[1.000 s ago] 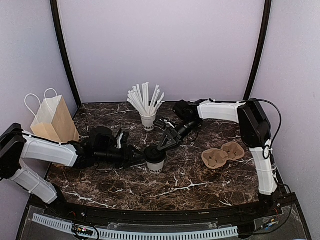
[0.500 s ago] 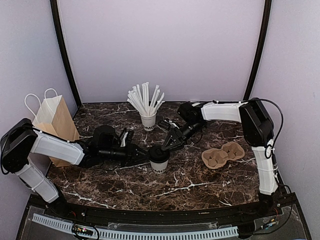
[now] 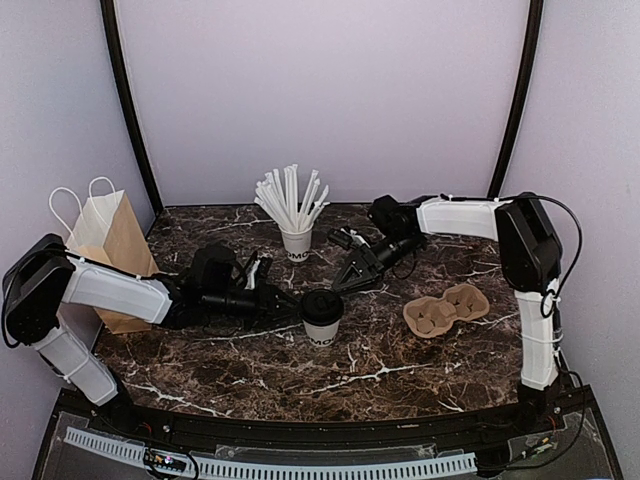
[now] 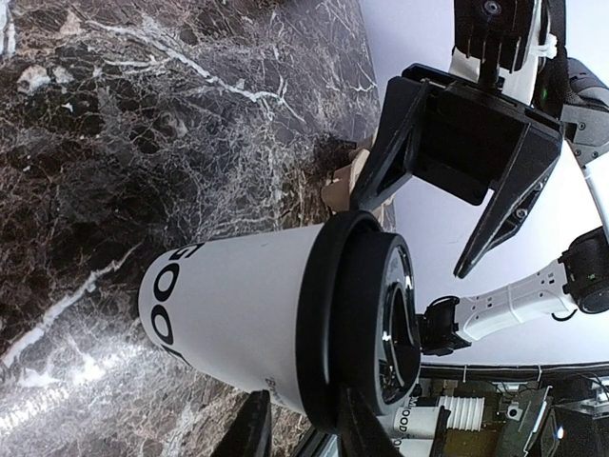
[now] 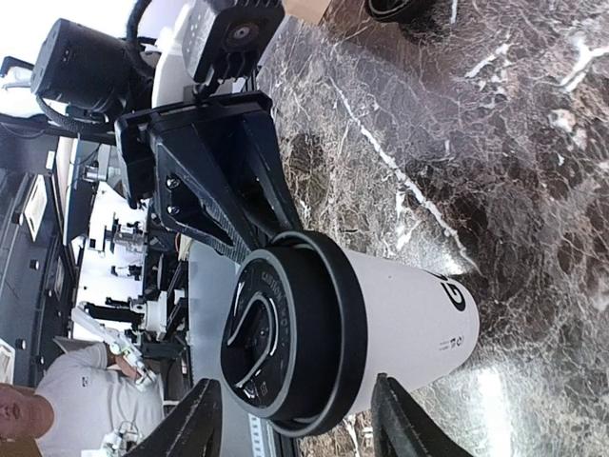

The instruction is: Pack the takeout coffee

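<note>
Right tool [image 3: 349, 278] back, coffee [image 3: 321, 318] upright

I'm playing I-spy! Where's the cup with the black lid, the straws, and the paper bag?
White paper cup with a round black plastic lid [image 3: 321, 304]: top view, on the lid.
Bunch of white straws [image 3: 290, 200]: top view, mid-bunch.
Brown paper bag [image 3: 128, 245]: top view, brown side.

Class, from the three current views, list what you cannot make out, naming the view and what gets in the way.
What the takeout coffee holds: every view, black lid covers it.
Its full lettering: left wrist view, wraps round out of sight; too small from above.
Whether the left gripper presses the cup: left wrist view, fingers cut off by the bottom edge.
Inside the paper bag: top view, its own walls block it.
</note>
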Controlling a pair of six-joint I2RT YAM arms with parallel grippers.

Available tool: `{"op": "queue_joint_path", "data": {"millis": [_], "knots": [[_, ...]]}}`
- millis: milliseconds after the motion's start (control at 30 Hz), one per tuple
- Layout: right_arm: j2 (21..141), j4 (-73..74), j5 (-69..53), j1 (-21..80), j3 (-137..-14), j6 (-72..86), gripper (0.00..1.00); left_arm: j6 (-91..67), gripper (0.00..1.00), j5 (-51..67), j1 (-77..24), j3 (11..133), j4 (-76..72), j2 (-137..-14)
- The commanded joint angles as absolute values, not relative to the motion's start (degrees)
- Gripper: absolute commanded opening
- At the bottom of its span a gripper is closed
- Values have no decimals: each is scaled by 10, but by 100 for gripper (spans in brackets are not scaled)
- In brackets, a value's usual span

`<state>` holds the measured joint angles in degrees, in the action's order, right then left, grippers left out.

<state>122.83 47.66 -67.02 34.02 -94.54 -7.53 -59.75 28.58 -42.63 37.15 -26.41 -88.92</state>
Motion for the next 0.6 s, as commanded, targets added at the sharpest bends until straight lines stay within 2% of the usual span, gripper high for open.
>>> {"op": "queue_joint_path", "data": {"millis": [0, 167, 233, 300, 400, 567], "knots": [[1209, 454, -685, 332, -922, -69, 53, -574, 26, 246, -429, 350, -124, -920], [1197, 443, -675, 332, -889, -62, 47, -570, 26, 247, -429, 353, -123, -918], [1191, 429, -672, 332, -875, -53, 38, -568, 26, 248, -428, 353, -124, -917], [1190, 423, -670, 332, -867, -47, 34, -567, 26, 248, -429, 352, -127, -917], [1189, 424, -671, 332, -859, -46, 35, -568, 26, 250, -429, 352, -132, -919], [1191, 431, -672, 333, -850, -48, 42, -570, 26, 252, -429, 351, -136, -920]]}}
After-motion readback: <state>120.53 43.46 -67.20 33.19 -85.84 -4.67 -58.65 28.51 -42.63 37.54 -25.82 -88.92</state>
